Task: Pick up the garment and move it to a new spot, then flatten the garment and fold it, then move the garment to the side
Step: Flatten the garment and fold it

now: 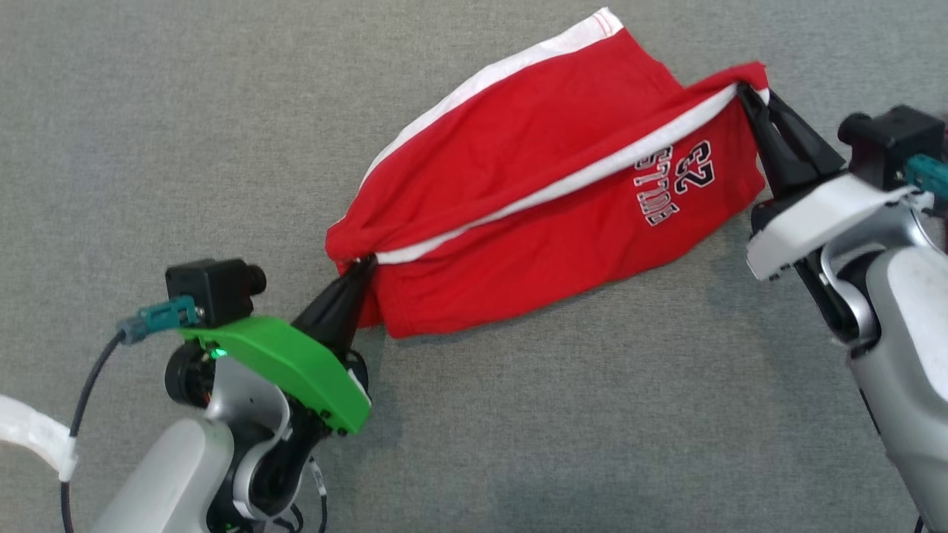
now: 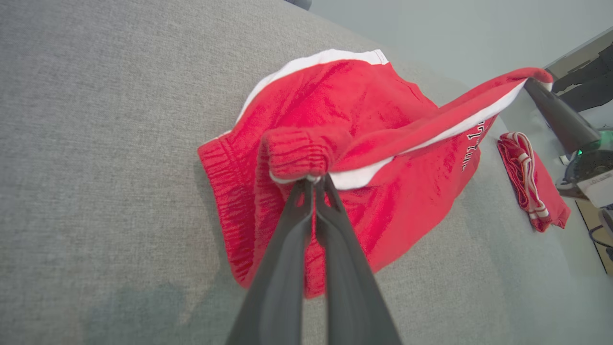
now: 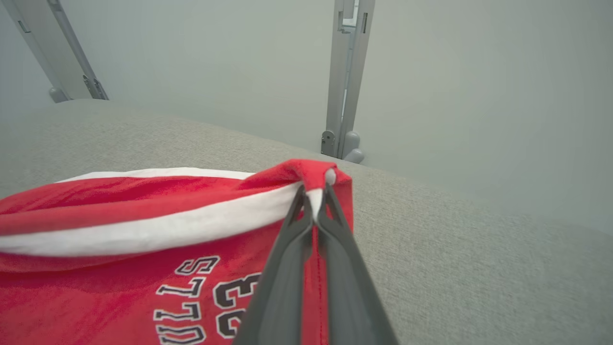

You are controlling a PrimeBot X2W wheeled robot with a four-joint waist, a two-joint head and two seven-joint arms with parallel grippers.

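Garment (image 1: 533, 148): soft red knit, white stripe, ribbed waistband, bunched.

In the right wrist view, the red shorts (image 3: 119, 230) run off the left and bottom edges, and the right gripper (image 3: 313, 190) covers part of their lettering (image 3: 191, 297). In the head view, the left gripper (image 1: 364, 264) has its fingertips buried in bunched cloth. In the left wrist view, a bundled red-and-white cloth (image 2: 529, 179) is too small to identify.

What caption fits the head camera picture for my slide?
Left gripper and right gripper pinch opposite ends of the red shorts over a grey surface.
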